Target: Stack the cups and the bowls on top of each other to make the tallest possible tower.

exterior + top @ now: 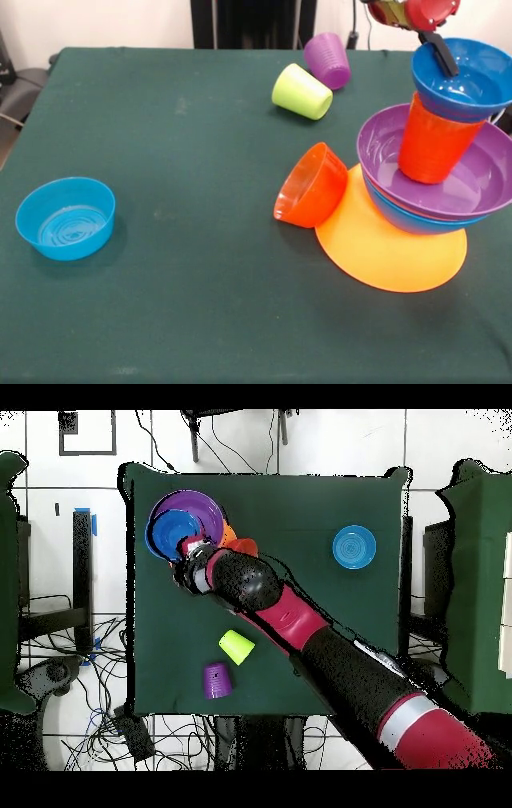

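Front view, left to right: light blue bowl (66, 218) alone; lime green cup (302, 91) and purple cup (328, 60) on their sides; small orange bowl (310, 186) tipped against the tower (436, 160) — orange-yellow plate (384, 252), purple bowl (472, 188), orange cup (432, 140), 1 blue bowl (468, 80) on top. Gripper (438, 50) clamps that blue bowl's rim.

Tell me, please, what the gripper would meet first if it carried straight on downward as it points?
Most likely the blue bowl atop the tower: the gripper already reaches into it from above, one dark finger against its inside. Whether it actually touches is unclear.
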